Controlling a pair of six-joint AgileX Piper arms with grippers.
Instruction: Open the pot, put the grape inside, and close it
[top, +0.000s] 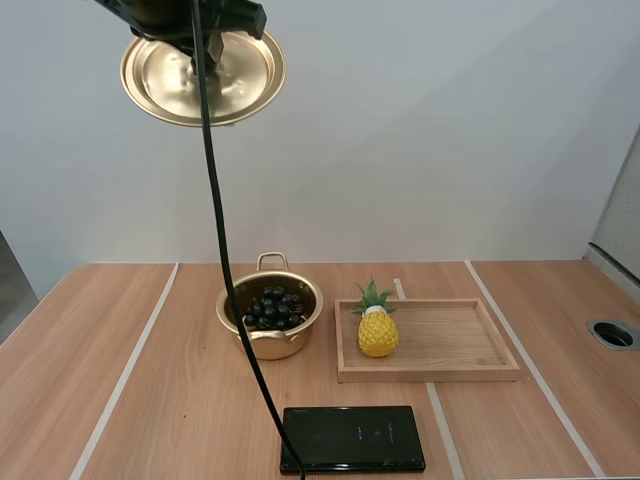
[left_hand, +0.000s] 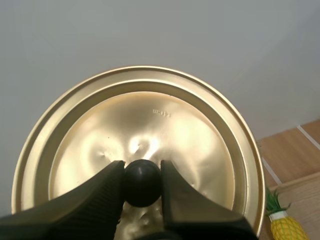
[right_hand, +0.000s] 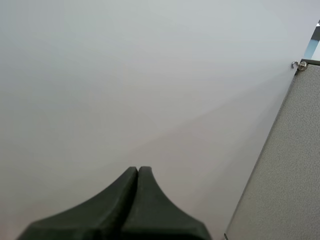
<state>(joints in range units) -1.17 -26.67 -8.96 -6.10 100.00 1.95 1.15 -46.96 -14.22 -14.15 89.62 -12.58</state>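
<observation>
Two hands inspected: the left hand (left_hand: 142, 172) pinches the black knob (left_hand: 142, 186) of the gold lid (left_hand: 150, 120) and holds it high above the table (top: 150, 400). The right hand (right_hand: 137, 171) is pressed together on nothing. The pot (top: 270, 346) stands open on the table with the grapes (top: 272, 308) already inside, so closing is judged the step in hand. From the pot, the lid hangs up toward 11 o'clock in the high view and appears tipped off level. Recommended: carry it down toward 5 o'clock until centred over the rim, level it, lower it straight, and release the knob only once the edge seats all round. The grapes appear to lie below the rim and should not foul the lid. Surroundings, near to far: a black flat device (top: 352, 438) lies at 5 o'clock of the pot by the near table edge, apart from it and no obstacle. A wooden tray (top: 450, 345) sits just beside the pot at 3 o'clock. A pineapple (top: 377, 330) stands upright in the tray end nearest the pot, and a descent drifting toward 3 o'clock could clip its crown.
</observation>
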